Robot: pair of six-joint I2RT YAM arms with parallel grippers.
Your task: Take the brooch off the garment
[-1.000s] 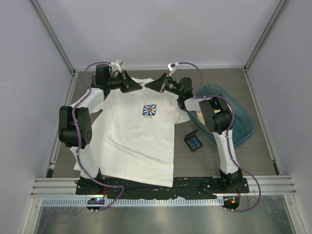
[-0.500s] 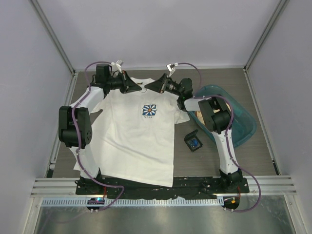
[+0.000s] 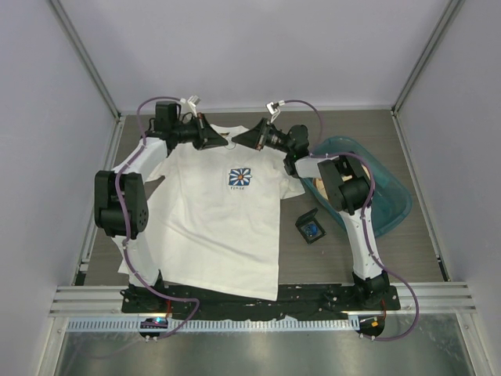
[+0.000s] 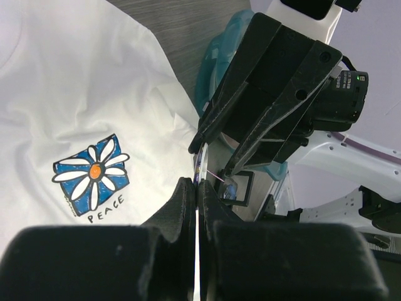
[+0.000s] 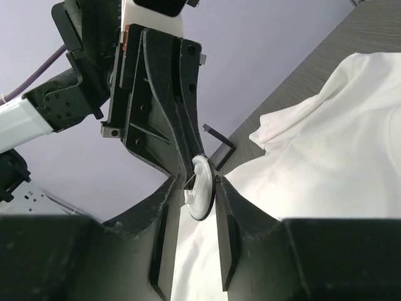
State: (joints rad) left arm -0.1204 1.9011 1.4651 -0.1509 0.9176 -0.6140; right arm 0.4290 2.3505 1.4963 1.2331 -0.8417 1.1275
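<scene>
Right wrist: R pincer partly open around brooch; L pincer shut

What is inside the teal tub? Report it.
A tan object shows by the teal tub's wall nearest the shirt, partly covered by the right arm. Elsewhere only teal plastic shows.

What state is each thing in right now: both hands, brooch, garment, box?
left hand: shut, tips against the brooch.
right hand: partly open around the brooch.
brooch: held in the air between both hands' tips; freed from the garment.
garment: spread out, front up.
black box: open, lid raised.
</scene>
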